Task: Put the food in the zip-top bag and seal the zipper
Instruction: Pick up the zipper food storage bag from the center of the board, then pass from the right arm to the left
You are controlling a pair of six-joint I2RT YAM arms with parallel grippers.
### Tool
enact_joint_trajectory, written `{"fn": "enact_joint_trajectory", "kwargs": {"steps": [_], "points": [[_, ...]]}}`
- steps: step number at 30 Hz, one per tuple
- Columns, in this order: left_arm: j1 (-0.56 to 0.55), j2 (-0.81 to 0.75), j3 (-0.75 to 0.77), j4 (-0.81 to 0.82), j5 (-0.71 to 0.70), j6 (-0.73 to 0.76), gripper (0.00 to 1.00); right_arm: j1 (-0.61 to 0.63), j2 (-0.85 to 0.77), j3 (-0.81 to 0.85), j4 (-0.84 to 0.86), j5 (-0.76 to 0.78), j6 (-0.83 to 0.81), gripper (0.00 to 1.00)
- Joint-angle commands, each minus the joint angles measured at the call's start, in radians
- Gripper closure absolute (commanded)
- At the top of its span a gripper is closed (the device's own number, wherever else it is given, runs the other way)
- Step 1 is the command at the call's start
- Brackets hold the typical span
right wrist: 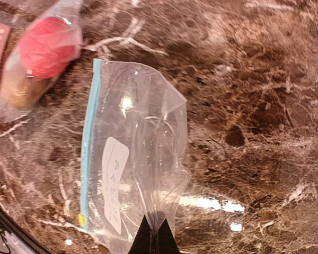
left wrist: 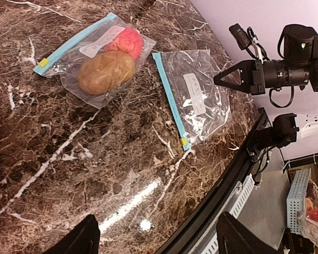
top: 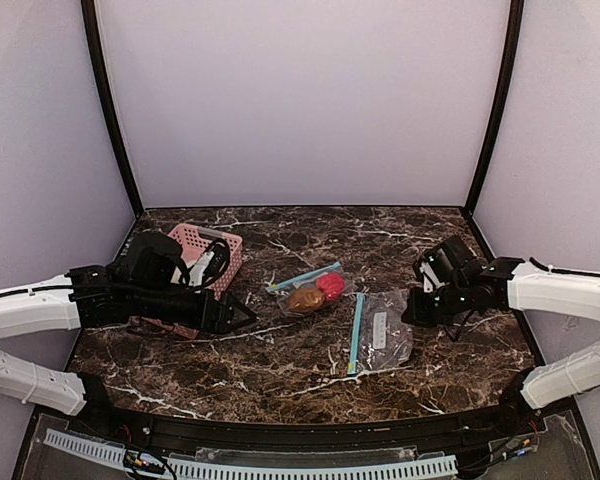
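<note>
A zip-top bag (top: 313, 290) at the table's middle holds the brown-orange bun (left wrist: 106, 71) and the red-pink ball (left wrist: 128, 41). A second zip-top bag (top: 382, 338) with a blue zipper strip (top: 357, 333) lies empty to its right. My right gripper (right wrist: 156, 235) is shut on this empty bag's (right wrist: 132, 159) bottom edge, opposite the zipper; it also shows in the top view (top: 411, 314). My left gripper (top: 244, 318) is open and empty, left of both bags, with its fingertips (left wrist: 79, 241) above bare table. The green sprig is out of view.
A pink plastic basket (top: 212, 243) stands at the back left, partly hidden by my left arm. The table's black front edge (left wrist: 222, 185) runs near the empty bag. Walls enclose the table at the back and both sides.
</note>
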Motion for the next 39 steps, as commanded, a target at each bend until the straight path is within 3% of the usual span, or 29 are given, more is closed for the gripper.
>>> {"fn": "enact_joint_trajectory", "kwargs": {"steps": [1, 10, 17, 24, 27, 29, 39], "points": [[-0.052, -0.013, 0.017, 0.07, -0.018, -0.063, 0.23, -0.001, -0.15, 0.003, 0.069, -0.113, -0.012, 1.0], [-0.133, 0.017, 0.034, 0.232, 0.034, -0.148, 0.22, 0.005, -0.386, -0.026, 0.273, -0.3, -0.004, 1.0], [-0.189, 0.062, 0.053, 0.378, 0.156, -0.152, 0.22, 0.058, -0.364, 0.021, 0.334, -0.313, -0.019, 1.0], [-0.253, 0.125, 0.026, 0.422, 0.166, -0.182, 0.25, 0.101, -0.291, 0.061, 0.423, -0.336, -0.011, 1.0], [-0.256, 0.132, 0.005, 0.441, 0.157, -0.205, 0.4, 0.118, -0.268, 0.078, 0.432, -0.339, -0.02, 1.0], [-0.256, 0.133, -0.001, 0.442, 0.153, -0.21, 0.45, 0.124, -0.263, 0.082, 0.439, -0.346, -0.023, 1.0], [-0.256, 0.157, -0.01, 0.397, 0.106, -0.216, 0.58, 0.144, -0.257, 0.089, 0.455, -0.387, -0.025, 1.0]]}}
